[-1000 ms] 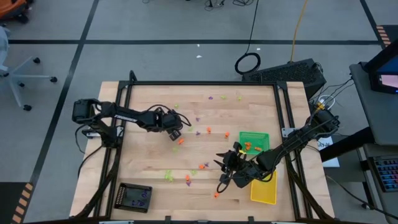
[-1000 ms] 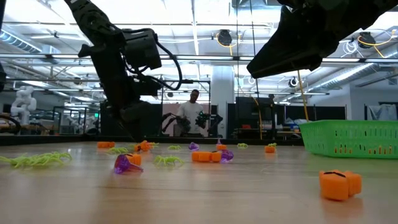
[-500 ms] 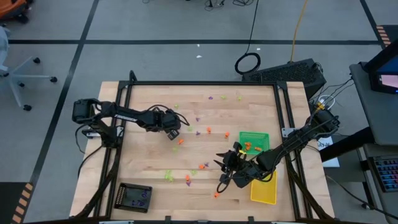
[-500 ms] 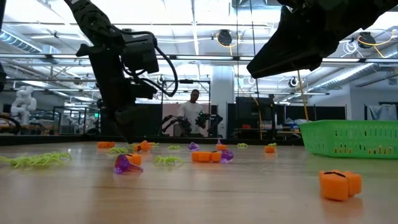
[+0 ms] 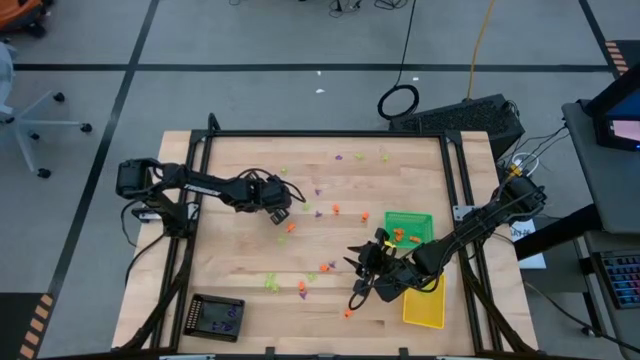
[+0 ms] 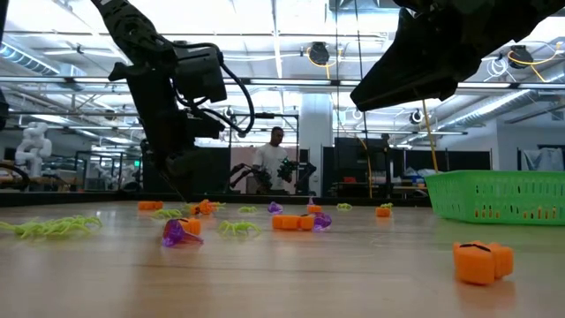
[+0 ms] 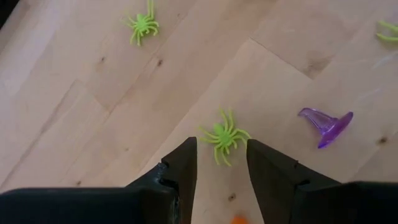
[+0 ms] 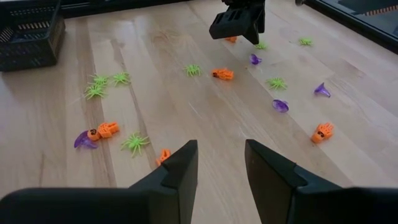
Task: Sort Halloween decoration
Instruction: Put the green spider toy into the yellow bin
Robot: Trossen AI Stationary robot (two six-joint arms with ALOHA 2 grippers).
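Left gripper (image 7: 221,163): fingers spread, nothing held, poised above a green spider (image 7: 224,136).
Right gripper (image 8: 221,163): fingers spread, nothing held, beside the green tray (image 5: 409,226).

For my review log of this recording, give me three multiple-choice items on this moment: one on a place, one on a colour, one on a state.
1. Where is the black tray?
A. Near-left table corner
B. Far-right corner
C. Beside the green tray

2. What colour is the spider just ahead of the left tool?
A. Orange
B. Lime green
C. Purple

3. What state is the right tool in?
A. Shut on a spider
B. Open, empty
C. Inside the yellow tray

Answers: 1 A, the high view shows it at the near-left corner. 2 B, the left wrist view shows a green spider between the fingertips' line. 3 B, the right wrist view shows bare wood between its fingers.
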